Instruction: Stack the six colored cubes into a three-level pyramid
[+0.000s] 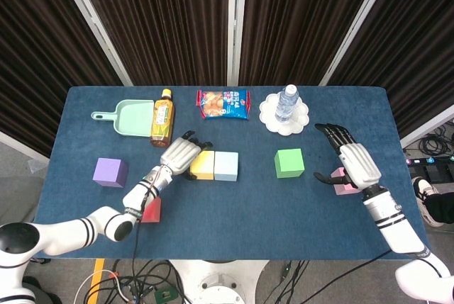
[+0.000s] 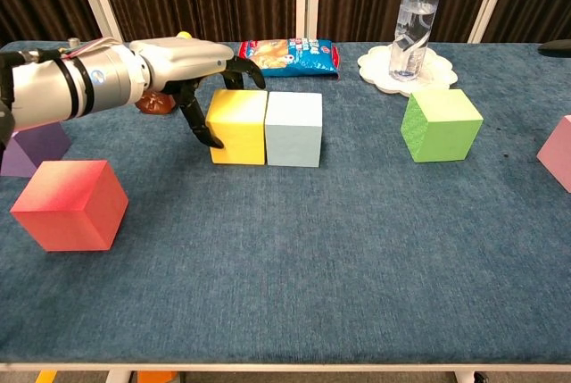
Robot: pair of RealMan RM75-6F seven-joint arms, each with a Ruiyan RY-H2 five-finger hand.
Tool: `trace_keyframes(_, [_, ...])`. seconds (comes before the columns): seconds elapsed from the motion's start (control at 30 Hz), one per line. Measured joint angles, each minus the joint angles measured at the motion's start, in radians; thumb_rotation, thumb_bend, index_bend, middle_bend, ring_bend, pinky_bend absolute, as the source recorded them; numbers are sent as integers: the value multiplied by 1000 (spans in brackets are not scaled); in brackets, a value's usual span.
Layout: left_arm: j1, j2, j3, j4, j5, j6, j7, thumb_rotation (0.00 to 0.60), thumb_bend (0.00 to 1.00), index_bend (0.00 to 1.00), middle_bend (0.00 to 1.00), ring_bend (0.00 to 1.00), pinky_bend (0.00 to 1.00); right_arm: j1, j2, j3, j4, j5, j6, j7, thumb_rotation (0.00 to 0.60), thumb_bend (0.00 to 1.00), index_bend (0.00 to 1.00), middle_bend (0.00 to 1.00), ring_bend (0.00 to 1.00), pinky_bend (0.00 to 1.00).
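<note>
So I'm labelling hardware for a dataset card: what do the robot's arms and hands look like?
Both arms are glossy white with black bands at the joints. The left hand and right hand have silver-white backs and black fingers. Thin coloured wires show at the left wrist.

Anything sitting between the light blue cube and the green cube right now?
No. Both views show only bare blue cloth between the light blue cube and the green cube. The yellow cube touches the light blue one on its other side.
</note>
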State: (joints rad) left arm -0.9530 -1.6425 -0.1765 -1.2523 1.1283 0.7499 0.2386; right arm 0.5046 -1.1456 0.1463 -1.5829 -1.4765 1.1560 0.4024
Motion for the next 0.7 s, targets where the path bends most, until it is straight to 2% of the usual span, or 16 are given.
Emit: trace_keyframes(0.7, [-15,-21,1,15,-14,-4,18,600,126,185,365,248,105,-6,-1,-1,10,1,3,9,600,119,0,78,0,0])
